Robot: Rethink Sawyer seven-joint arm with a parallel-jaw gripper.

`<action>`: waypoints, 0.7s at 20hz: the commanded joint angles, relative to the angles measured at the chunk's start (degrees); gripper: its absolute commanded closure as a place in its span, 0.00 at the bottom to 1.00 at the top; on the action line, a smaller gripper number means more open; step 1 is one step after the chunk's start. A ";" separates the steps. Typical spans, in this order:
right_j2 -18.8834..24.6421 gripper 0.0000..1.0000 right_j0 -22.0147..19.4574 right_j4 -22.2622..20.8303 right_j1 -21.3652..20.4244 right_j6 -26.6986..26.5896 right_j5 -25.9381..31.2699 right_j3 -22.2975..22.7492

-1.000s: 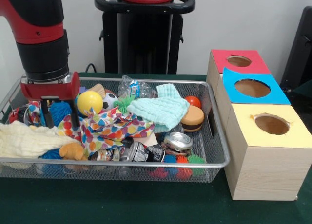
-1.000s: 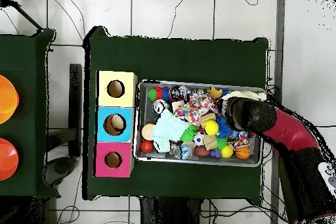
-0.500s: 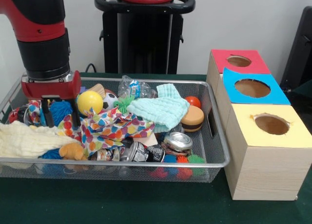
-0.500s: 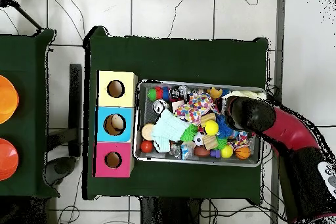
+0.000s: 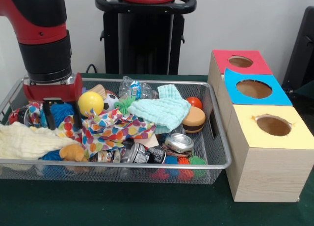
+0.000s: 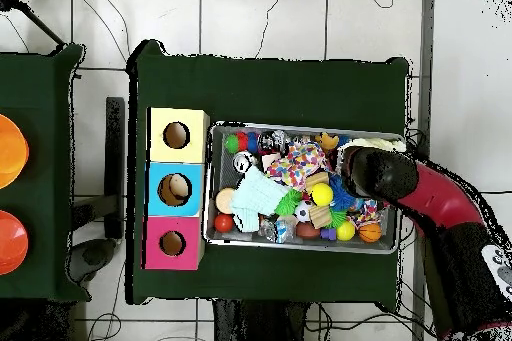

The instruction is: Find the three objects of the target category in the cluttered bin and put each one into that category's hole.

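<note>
The end effector (image 5: 62,119) hangs low over the left end of the wire bin (image 5: 222,152), its two dark fingers (image 5: 47,117) spread apart on either side of a fuzzy blue ball (image 5: 61,112) — not closed on it. A yellow ball (image 5: 91,103) sits just right of it, beside a polka-dot cloth (image 5: 110,130). On the desk (image 5: 122,206), right of the bin, stand the red box (image 5: 239,62), blue box (image 5: 255,90) and yellow box (image 5: 272,125) — each with a round hole.

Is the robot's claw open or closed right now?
Open. The gripper has two fingers standing apart around the blue fuzzy ball.
</note>
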 commanded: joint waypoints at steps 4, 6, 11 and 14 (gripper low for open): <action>4.58 0.00 -0.57 -4.40 8.11 -2.30 -3.64 -3.24; 5.13 0.00 -1.00 -4.63 9.72 -3.11 -4.25 -4.33; 5.70 0.00 -1.68 -4.63 10.19 -3.52 -4.61 -4.41; 5.59 0.00 -1.85 -4.40 10.51 -2.79 -5.08 -4.26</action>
